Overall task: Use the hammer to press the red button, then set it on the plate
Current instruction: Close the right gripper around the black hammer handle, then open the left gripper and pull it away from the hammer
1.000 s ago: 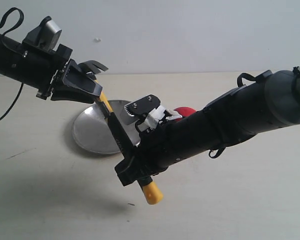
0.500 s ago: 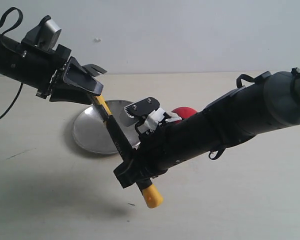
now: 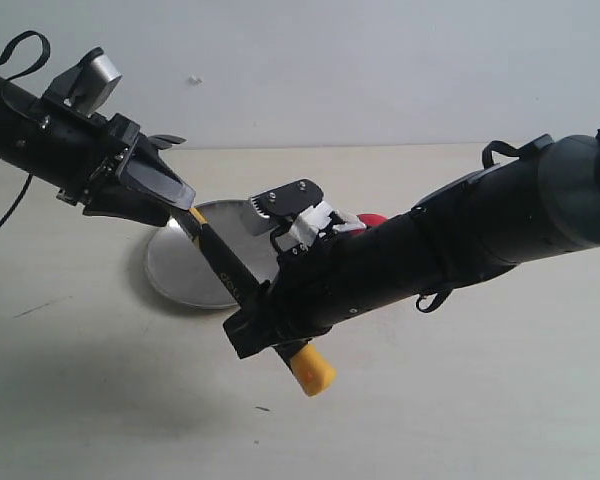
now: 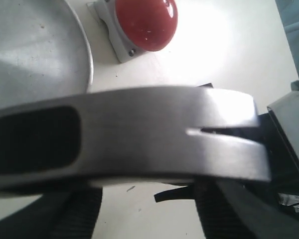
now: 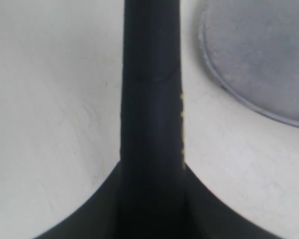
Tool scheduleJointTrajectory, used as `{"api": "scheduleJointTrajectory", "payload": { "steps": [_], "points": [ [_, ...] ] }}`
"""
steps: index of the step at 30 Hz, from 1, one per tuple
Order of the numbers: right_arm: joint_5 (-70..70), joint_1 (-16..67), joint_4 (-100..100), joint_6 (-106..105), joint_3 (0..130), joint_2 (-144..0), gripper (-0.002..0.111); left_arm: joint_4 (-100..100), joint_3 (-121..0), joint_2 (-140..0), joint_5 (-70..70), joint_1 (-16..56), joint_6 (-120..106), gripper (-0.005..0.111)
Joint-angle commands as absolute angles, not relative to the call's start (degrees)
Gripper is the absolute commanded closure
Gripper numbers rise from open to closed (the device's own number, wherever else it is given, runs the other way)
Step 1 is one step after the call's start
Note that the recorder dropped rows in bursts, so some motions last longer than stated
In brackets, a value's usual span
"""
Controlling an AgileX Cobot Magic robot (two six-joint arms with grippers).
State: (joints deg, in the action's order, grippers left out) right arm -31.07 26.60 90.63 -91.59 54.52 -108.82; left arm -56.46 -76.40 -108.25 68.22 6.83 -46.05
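My right gripper point(image 3: 255, 325) is shut on the black handle of the hammer point(image 3: 225, 270) and holds it aslant above the table, yellow end point(image 3: 312, 372) lowest. In the right wrist view the handle point(image 5: 152, 99) runs straight out from between the jaws. My left gripper point(image 3: 175, 175) sits at the hammer's upper end and hides the head from outside. The left wrist view shows the metal head point(image 4: 139, 139) lying across the wide-spread fingers point(image 4: 74, 209), jaws open. The plate point(image 3: 180, 270) lies below. The red button point(image 3: 375, 220) peeks out behind the right arm and shows cut off by the top edge in the left wrist view point(image 4: 145, 22).
The light table point(image 3: 100, 400) stretches toward the front, with a white wall behind. The right arm point(image 3: 480, 235) crosses the middle of the scene from the right. The button's grey base point(image 4: 112, 37) stands just beside the plate's rim point(image 4: 87, 59).
The left gripper has moved down and left over the hammer's head. The right gripper has shifted the hammer slightly, raising its yellow end a little.
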Motion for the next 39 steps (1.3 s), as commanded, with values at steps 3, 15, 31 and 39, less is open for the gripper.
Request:
{"api": "scheduleJointTrajectory", "payload": {
  "steps": [3, 15, 31, 39],
  "points": [
    [-30.96, 26.65, 93.08, -92.34, 54.85, -107.68, 0.108, -57.64, -76.60, -107.52, 69.96, 6.90, -45.31, 0.053],
    [-31.43, 26.65, 93.08, -92.34, 54.85, -107.24, 0.108, -57.64, -76.60, -107.52, 69.96, 6.90, -45.31, 0.053],
    [-23.44, 26.65, 96.88, -93.35, 54.85, -107.10, 0.108, -54.65, -78.40, -105.19, 69.96, 6.79, -45.77, 0.031],
    [-15.01, 26.65, 97.79, -92.34, 53.18, -100.67, 0.108, -54.11, -79.46, -98.32, 69.96, 5.77, -44.04, 0.076]
  ]
}}
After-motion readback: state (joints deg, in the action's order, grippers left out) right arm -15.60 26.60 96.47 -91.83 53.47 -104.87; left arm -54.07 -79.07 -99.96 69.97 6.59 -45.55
